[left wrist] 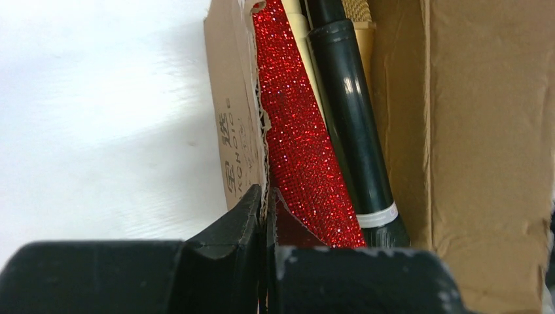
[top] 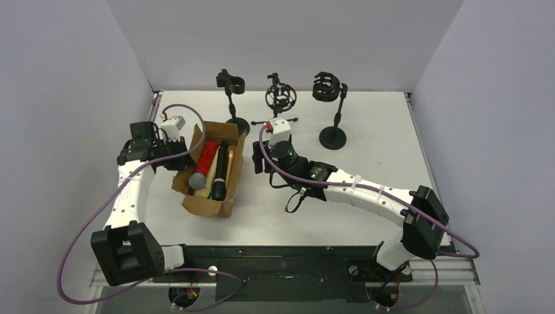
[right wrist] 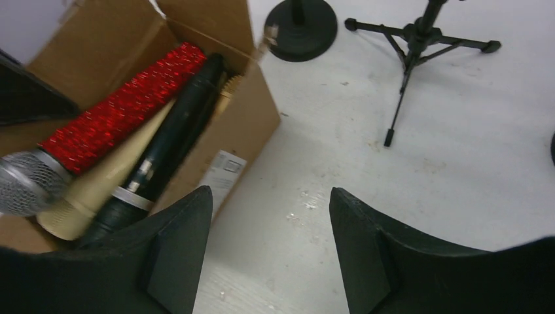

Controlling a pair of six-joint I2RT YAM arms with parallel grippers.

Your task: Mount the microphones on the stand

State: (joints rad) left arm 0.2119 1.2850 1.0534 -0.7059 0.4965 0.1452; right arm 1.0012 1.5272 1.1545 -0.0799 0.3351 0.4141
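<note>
Several microphones lie in an open cardboard box (top: 208,208): a glittery red one (top: 207,159) with a grey mesh head (top: 197,179), a black one (top: 220,171), a cream one (top: 203,191) and a gold one (top: 231,157). My left gripper (top: 177,154) is shut on the box's left wall (left wrist: 239,98), the torn cardboard edge pinched between its jaws (left wrist: 267,199), beside the red microphone (left wrist: 298,131) and black microphone (left wrist: 353,118). My right gripper (right wrist: 269,193) hangs open over bare table just right of the box (right wrist: 255,124), holding nothing. Three stands are at the back.
At the back stand a clip stand (top: 230,84) on a round base, a tripod stand (top: 281,97) with a shock mount, and a stand with a cradle mount (top: 329,88) on a round base (top: 332,137). The round base (right wrist: 301,19) and tripod legs (right wrist: 415,39) lie ahead of my right gripper.
</note>
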